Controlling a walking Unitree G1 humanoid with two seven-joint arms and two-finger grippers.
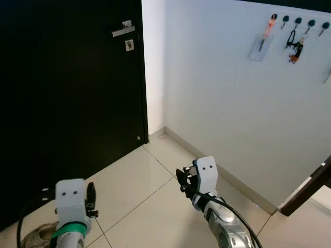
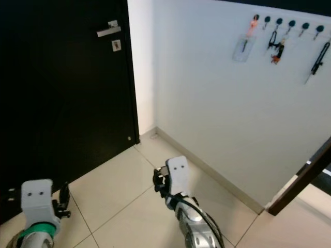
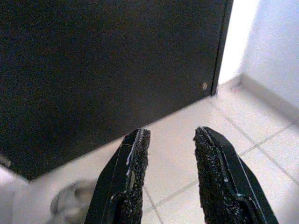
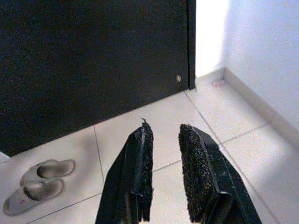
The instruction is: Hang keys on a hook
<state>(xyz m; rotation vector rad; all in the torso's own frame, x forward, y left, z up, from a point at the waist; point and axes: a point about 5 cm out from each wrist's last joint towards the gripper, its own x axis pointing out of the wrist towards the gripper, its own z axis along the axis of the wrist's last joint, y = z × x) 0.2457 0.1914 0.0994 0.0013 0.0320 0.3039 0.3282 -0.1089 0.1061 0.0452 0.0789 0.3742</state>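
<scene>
A row of dark round hooks (image 1: 298,20) runs along the white wall at the upper right. A clear card holder (image 1: 260,45) on an orange strap hangs from one hook, and a bunch of black and orange keys (image 1: 295,50) from another. A long black key (image 2: 315,61) hangs further right. My left gripper (image 1: 91,199) is held low over the floor tiles, open with nothing between its fingers (image 3: 133,158). My right gripper (image 1: 183,182) is also low, in the middle, far below the hooks. It is open by a narrow gap, and its fingers (image 4: 142,149) hold nothing that I can see.
A black door (image 1: 72,103) with a silver handle (image 1: 123,30) fills the left side. Grey slippers (image 4: 42,182) lie on the pale floor tiles before it. A dark wooden edge (image 1: 310,188) slants in at the lower right beside the wall's baseboard.
</scene>
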